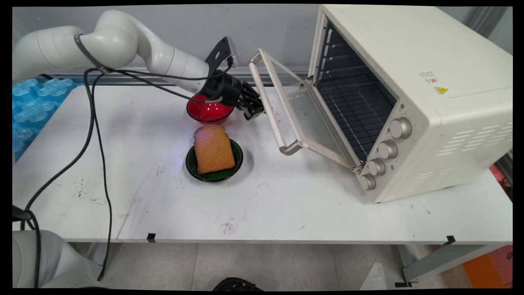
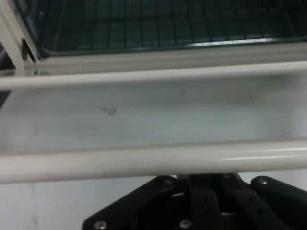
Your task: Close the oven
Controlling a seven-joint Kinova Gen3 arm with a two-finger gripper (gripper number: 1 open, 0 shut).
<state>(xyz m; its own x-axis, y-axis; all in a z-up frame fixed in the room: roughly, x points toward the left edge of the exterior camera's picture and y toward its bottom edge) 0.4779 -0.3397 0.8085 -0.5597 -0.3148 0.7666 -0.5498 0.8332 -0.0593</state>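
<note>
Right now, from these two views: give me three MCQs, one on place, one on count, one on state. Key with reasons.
1. Where does the slice of toast lie?
A. On the green plate
B. In the red bowl
C. On the oven rack

2. How many knobs does the oven's front panel show?
A. Two
B. Four
C. Six

3. What state is the oven door in?
A. Shut flat against the oven
B. Taken off and lying on the table
C. Swung part-way open on its hinge

Key:
1. A, the toast rests on the green plate, in front of the red bowl.
2. B, four knobs run in a row down the front of the oven.
3. C, the oven door hangs tilted, the rack behind it bare, and the gripper sits at the door handle.
</note>
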